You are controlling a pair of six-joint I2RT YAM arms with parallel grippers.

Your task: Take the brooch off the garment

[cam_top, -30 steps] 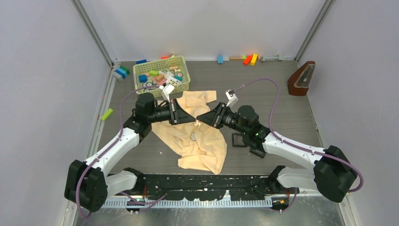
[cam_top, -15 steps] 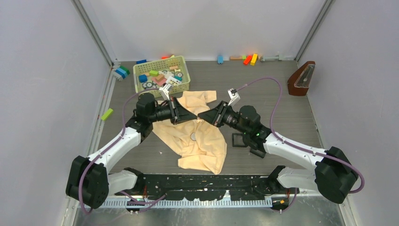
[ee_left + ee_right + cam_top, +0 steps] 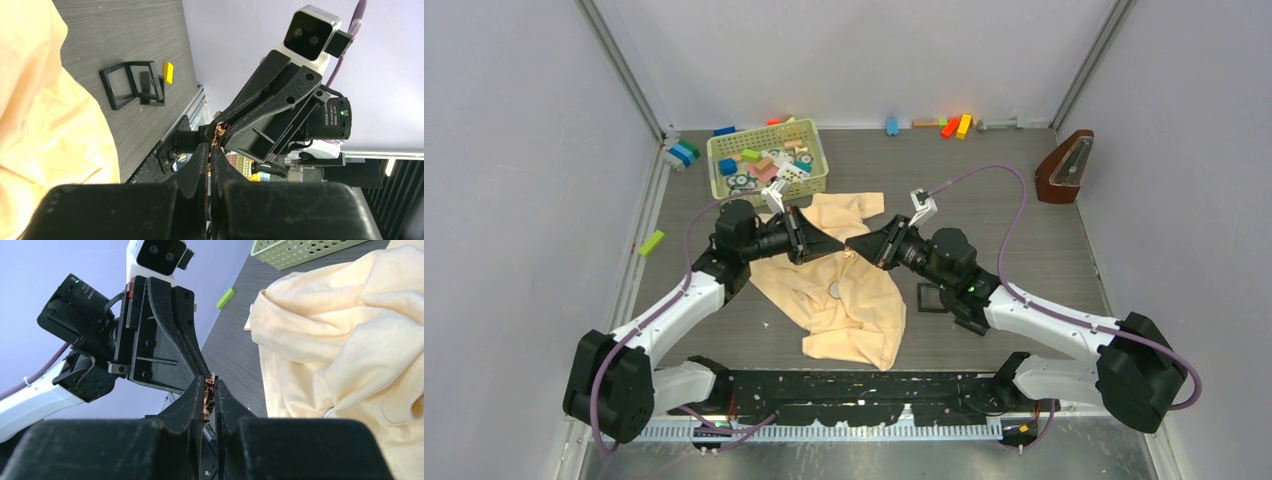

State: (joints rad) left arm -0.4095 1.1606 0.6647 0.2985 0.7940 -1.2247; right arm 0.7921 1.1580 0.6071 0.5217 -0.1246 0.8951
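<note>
We look down on a grey table (image 3: 1024, 210) with a cream garment (image 3: 849, 310) crumpled at its centre. Over the cloth's 12 o'clock half, two black grippers meet tip to tip. The left gripper (image 3: 209, 152) reaches in from 9 o'clock, jaws drawn together; we cannot tell whether they grip anything. The right gripper (image 3: 208, 390) reaches in from 3 o'clock, jaws clenched on the tiny brooch (image 3: 207, 396), held off the cloth.
</note>
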